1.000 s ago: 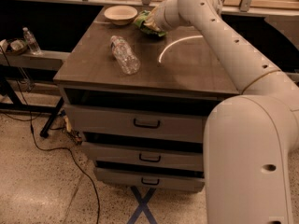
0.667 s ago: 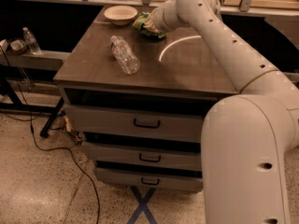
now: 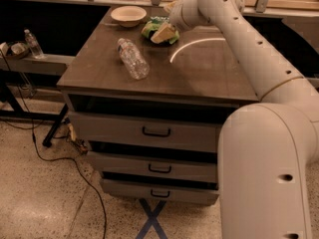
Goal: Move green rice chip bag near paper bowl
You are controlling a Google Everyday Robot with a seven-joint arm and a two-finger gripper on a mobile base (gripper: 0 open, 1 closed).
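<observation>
Finds the green bag (image 3: pixel 151 26) just beside the bowl (image 3: pixel 128 15), near the far edge of the surface (image 3: pixel 199 68); judges the move nearly done. Sees the tool (image 3: pixel 164 33) down on the bag; it is open, the bag loose. Leaves, likely, only the retreat. Notes a water bottle (image 3: pixel 133 59) lying mid-surface, drawers (image 3: pixel 156 132) below, cables (image 3: pixel 75 173) across speckled floor (image 3: pixel 45 208).

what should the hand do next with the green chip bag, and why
Probably leave the green rice chip bag where it is and lift the hand straight up and away. The bag lies at the table's far end, close beside the paper bowl on its right, with the hand right on it. Pushing further would likely only bump the bowl.
</observation>
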